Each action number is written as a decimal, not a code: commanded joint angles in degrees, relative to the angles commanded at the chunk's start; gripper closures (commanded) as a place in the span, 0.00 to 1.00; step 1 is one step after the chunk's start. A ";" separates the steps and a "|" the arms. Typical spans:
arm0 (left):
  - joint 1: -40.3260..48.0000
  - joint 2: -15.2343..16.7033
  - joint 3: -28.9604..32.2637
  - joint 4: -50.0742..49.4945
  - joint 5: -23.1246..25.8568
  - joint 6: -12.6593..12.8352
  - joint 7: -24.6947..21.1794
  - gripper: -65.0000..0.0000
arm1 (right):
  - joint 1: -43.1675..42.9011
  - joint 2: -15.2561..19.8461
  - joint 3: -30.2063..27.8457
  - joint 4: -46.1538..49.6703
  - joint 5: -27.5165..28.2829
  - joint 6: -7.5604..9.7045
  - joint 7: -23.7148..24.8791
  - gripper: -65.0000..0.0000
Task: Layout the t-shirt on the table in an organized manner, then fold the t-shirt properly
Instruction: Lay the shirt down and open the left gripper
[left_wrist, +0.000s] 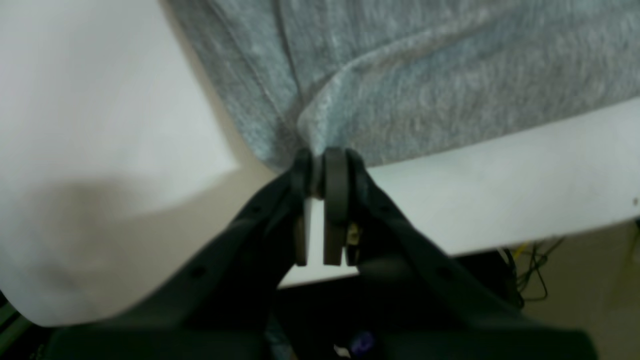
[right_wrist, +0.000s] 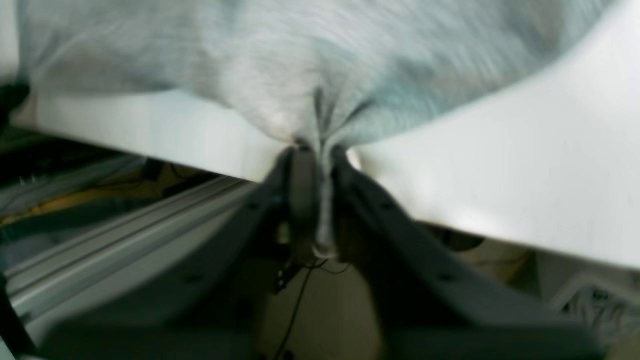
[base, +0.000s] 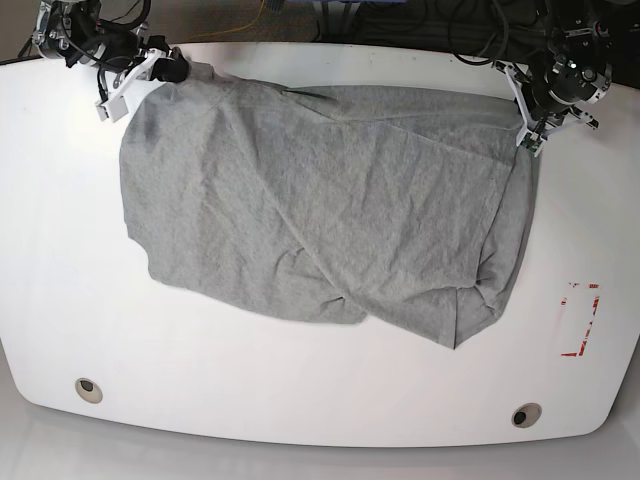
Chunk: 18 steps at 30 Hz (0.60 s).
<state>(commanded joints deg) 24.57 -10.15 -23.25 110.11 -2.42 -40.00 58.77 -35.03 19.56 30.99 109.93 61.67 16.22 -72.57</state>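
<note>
Both the left tool (left_wrist: 322, 172) and right tool (right_wrist: 315, 165) pinch corners of the t-shirt (base: 320, 210).

Heather-grey cloth on a glossy white top

The t-shirt (base: 320, 210) is soft, matt, creased knit cloth with a flecked grain. The table (base: 300, 400) is smooth, shiny white, set with two grey grommets (base: 88, 389). Gripper fingers (left_wrist: 336, 200) look matt dark plastic.

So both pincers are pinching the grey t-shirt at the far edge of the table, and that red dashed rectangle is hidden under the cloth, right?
Not quite. Both pincers do hold the t-shirt, but the base view shows the red dashed rectangle uncovered on the bare table, beside the cloth.
</note>
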 joint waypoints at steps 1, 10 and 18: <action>0.00 0.00 0.00 0.00 0.00 0.00 0.00 0.92 | -0.09 0.00 0.00 0.00 0.00 0.00 0.00 0.54; 0.00 0.00 0.00 -0.09 0.00 0.00 0.09 0.32 | 0.26 0.09 0.09 0.09 0.00 0.00 0.00 0.23; -0.09 -1.05 0.00 -0.18 2.29 0.00 0.09 0.30 | 0.26 2.02 0.26 0.09 -2.37 0.00 0.44 0.24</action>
<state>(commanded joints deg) 24.48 -11.21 -23.25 109.93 -0.13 -40.00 58.86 -34.77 21.58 31.25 110.02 59.30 16.22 -72.13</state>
